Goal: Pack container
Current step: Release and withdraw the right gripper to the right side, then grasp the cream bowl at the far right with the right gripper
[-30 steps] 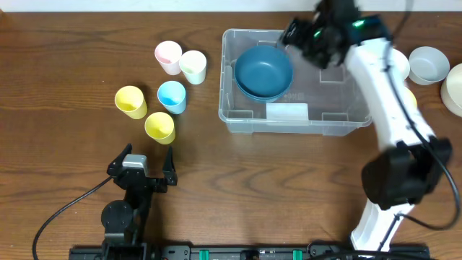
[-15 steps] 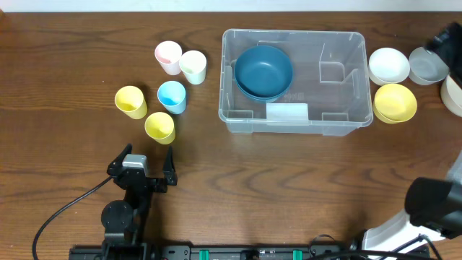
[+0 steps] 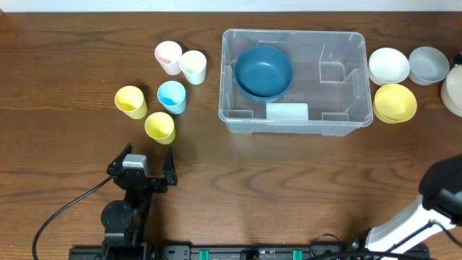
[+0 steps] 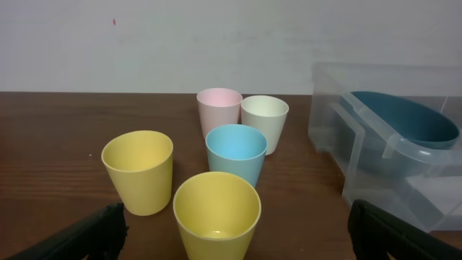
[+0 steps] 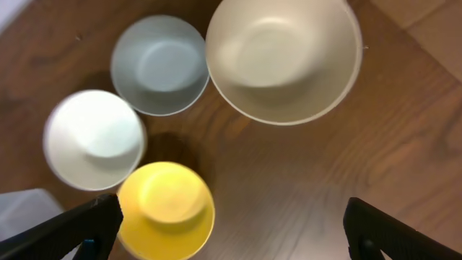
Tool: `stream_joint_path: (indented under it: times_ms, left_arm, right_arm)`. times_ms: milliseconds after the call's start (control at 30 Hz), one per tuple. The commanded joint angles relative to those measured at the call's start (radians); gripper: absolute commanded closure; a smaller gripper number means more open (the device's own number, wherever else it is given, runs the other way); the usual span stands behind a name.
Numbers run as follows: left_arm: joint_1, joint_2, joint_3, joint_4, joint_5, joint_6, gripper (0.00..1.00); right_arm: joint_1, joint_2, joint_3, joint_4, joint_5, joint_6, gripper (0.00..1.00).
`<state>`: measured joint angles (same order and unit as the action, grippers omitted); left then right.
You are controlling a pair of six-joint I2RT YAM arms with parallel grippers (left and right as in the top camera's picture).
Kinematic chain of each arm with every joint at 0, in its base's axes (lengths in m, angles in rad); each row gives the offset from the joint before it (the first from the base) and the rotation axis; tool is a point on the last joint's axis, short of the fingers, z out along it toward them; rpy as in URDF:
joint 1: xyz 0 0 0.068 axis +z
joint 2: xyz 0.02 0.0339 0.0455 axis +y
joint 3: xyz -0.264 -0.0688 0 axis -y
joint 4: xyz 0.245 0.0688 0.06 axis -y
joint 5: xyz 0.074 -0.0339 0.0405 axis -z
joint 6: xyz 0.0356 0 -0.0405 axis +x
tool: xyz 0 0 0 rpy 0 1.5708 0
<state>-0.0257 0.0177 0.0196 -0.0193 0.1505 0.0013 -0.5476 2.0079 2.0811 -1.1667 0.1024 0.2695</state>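
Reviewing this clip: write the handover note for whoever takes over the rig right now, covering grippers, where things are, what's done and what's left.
Left gripper: jaws open, empty, raised above the front part of the table, facing the cups.
Right gripper: jaws open, empty, above the bowls at far right.
Done: blue bowl sits inside the container.
Probably left: white bowl, grey bowl, yellow bowl and cream bowl right of the container; pink cup, pale cup, blue cup and yellow cups on its left.

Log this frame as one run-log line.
task: pack container | container: blue bowl inside | left gripper: open, empty, by cups | right gripper: open, empty, above four bowls
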Motion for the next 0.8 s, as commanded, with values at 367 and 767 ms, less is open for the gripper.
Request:
stream_joint_path:
  times_ms: [367, 767]
  left_arm:
    - [0.007, 0.0, -0.015, -0.037, 0.021, 0.013, 0.02]
    - [0.007, 0.0, -0.015, -0.037, 0.022, 0.013, 0.02]
  right_arm:
    - [-0.069, 0.243, -0.002, 0.116, 0.006, -0.28, 0.01]
    - [-0.099, 0.335, -0.002, 0.134, -0.022, -0.417, 0.01]
